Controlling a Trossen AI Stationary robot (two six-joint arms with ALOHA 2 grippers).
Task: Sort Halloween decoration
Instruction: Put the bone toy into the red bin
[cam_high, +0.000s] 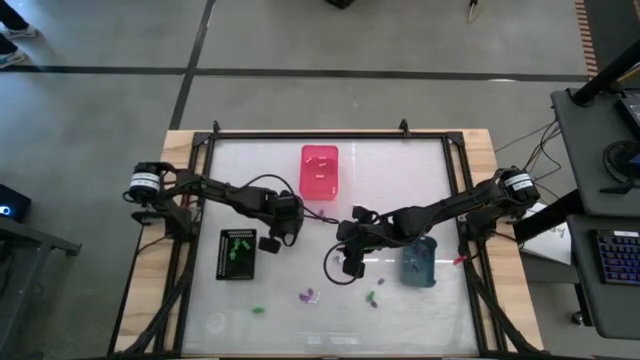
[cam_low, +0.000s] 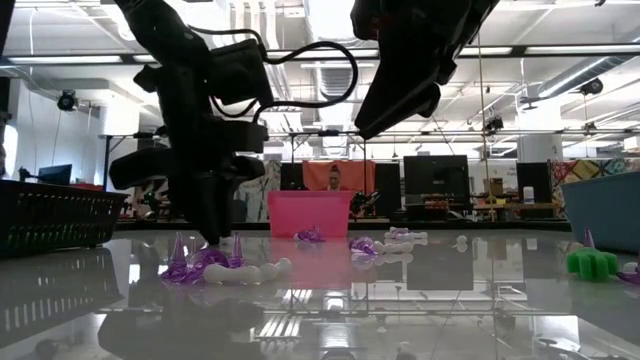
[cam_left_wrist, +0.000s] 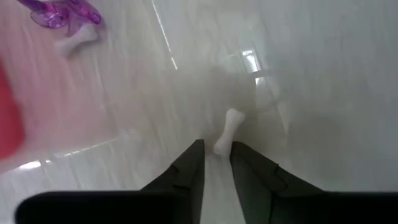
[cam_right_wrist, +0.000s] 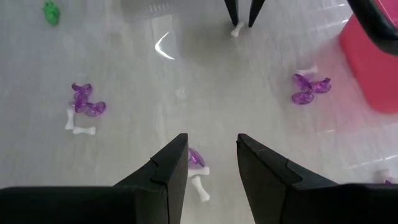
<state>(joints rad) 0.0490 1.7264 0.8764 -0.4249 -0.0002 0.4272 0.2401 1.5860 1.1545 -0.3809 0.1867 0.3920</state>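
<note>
Between left tool (cam_left_wrist: 216, 157) fingers, white bone (cam_left_wrist: 227, 129)

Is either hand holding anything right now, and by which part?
Left hand is closing on one end of a small white bone-shaped piece; right hand holds nothing.

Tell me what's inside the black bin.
In the high view the black bin holds several small green pieces. Its floor is otherwise dark; anything dark or beneath the pieces can't be made out.

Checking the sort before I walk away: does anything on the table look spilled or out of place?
Nothing is damaged or tipped over. Unsorted pieces lie loose on the table: purple pieces, white bones, two green pieces. The left gripper is at one white bone.
</note>
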